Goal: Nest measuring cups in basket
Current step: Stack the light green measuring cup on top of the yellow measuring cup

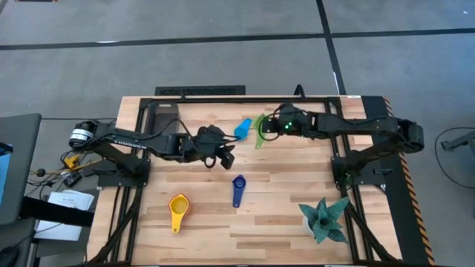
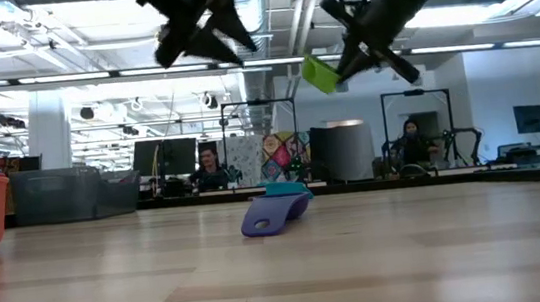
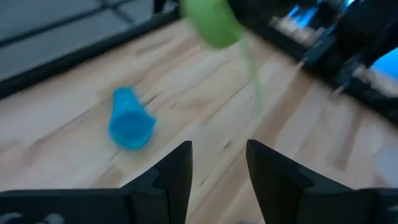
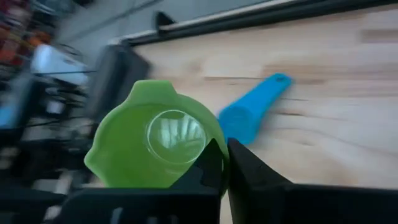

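Note:
My right gripper (image 1: 273,127) is shut on the green cup (image 4: 155,137), held high above the far middle of the table (image 2: 320,73). The light blue cup (image 1: 243,128) lies on its side just left of it. My left gripper (image 1: 226,157) is open and empty, raised above the table near the light blue cup (image 3: 129,121). The dark blue cup (image 1: 238,189) lies at mid-table. A yellow cup nested in an orange-red one stands near the front left. The dark grey basket (image 1: 165,113) sits at the far left, partly under my left arm. My right gripper pinches the green cup's edge (image 4: 205,152) between its two fingers, on the side away from the spout. The fingers hide whether that is rim or handle. They come from the table's right. The cup is lifted clear, tilted, with its mouth toward the wrist camera.
A teal spiky plant (image 1: 324,219) stands at the front right. A black metal frame (image 1: 245,100) runs around the table. There is bare wood between the dark blue cup and the plant. People sit in the room beyond the table (image 2: 209,167).

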